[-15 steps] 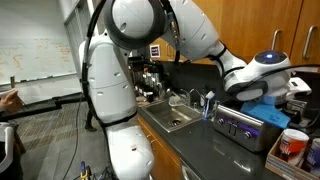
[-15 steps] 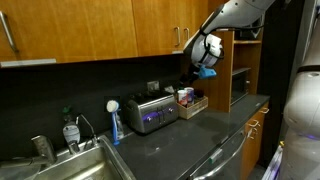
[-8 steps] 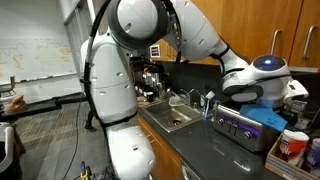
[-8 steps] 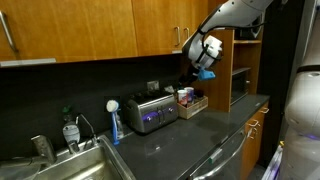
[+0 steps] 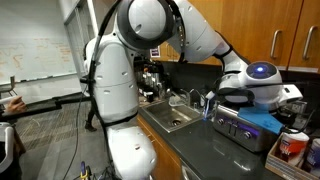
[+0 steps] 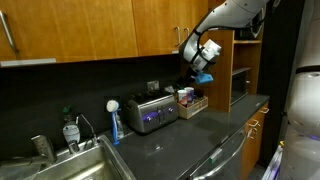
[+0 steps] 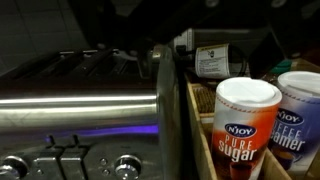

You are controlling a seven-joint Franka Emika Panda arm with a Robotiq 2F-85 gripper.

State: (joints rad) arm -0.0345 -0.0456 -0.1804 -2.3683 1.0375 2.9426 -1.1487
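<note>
Hovering item: end effector point(image 6: 203, 65), jaws spread wide, nothing held, touching nothing.

Nearest things, both below it:
- toaster point(image 7: 80, 100): directly underneath, standing on the worktop point(image 6: 190, 140). Brushed-metal box with long top slots and rounded knobs along the front. A violet glow reflects off its smooth, slippery-looking face.
- sugar can point(image 7: 245, 130): underneath and just to one side. Upright cylinder with a white lid and a red-and-white printed wrap that looks like card or thin plastic, probably light and easy to dent.

Adjoining:
- creamer can point(image 7: 300, 105): same shape with a blue label, close beside the sugar can; whether they touch cannot be told.
- caddy point(image 7: 197, 130): straight-walled wooden box holding both cans, close against the toaster's end.

Handling note (judgement): any descent is best kept vertical and slow. The jaws should stay wide and centred over a single target, because toaster wall, caddy rim and neighbouring can leave little room. Squeeze a can lightly at mid-height so it neither tips nor crushes.
</note>
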